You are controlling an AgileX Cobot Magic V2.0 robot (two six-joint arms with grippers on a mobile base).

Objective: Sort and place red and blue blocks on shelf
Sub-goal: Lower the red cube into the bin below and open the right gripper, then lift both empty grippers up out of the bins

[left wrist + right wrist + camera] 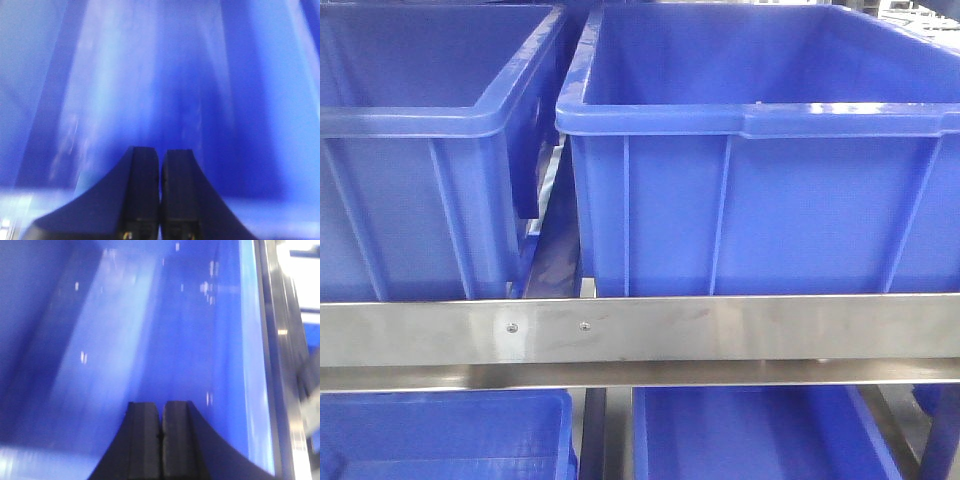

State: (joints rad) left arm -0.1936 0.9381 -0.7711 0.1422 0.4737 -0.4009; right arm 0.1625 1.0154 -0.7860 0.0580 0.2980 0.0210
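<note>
Facing 2 glossy ribbed plastic bins (pixel 760 180) behind a brushed-steel rail (pixel 720 328).

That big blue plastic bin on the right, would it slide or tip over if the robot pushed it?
The big blue plastic bin would probably slide rather than tip: it looks wide and low. It seems light, since no contents show inside. Its ribbed walls suggest it would stay stiff. The brushed-steel front rail sits right before it, so it likely couldn't slide forward.

Large blue plastic bins (pixel 760 150) fill the view, glossy under bright overhead light. More bins (pixel 440 435) sit on the level below. No walls or floor show.
</note>
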